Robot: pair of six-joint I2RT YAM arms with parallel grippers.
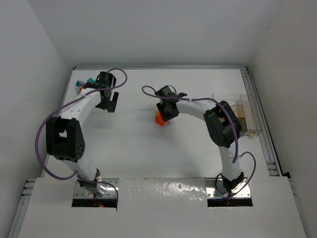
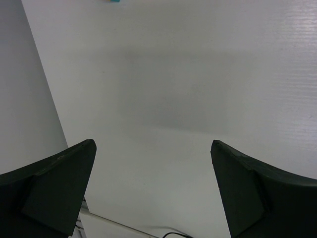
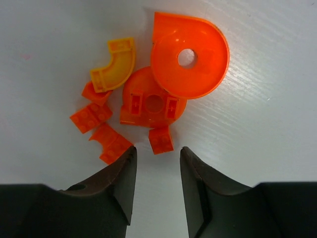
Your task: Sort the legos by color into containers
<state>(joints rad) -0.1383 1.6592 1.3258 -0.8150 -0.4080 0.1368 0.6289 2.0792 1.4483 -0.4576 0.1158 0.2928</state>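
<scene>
The left gripper (image 2: 152, 144) hangs wide open and empty over the white table (image 2: 198, 74), near the teal, yellow and purple plastic bricks (image 1: 82, 86). The right gripper (image 3: 157, 154), its jaws partly apart and holding nothing, hovers at the crowded pile of orange plastic bricks (image 3: 168, 89). Closing here could nip two pieces or drag the curved yellow plastic piece (image 3: 115, 64) along, and the clear plastic bins (image 1: 246, 116) sit well apart.

Right wrist view: one orange brick (image 3: 113, 145) meets a fingertip (image 3: 124, 171) of the right gripper (image 3: 157, 154). I cannot tell whether its corner runs underneath.
Orange pile from above: I get only a sliver of the orange legos (image 1: 158, 119). The right gripper covers the rest, and its own fingertips are hidden there too.
Far-left cluster: the teal, yellow and purple legos (image 1: 82, 86) are too small for me to count, and the left arm (image 1: 88, 100) covers their right side.
Containers: the right arm (image 1: 223, 124) hides the left part of the containers (image 1: 248, 119). I cannot tell what is in them.
Left wrist view: a teal scrap (image 2: 114, 1) is cut off by the top edge. Both fingers (image 2: 54, 193) of the left gripper (image 2: 153, 148) run off the bottom.
</scene>
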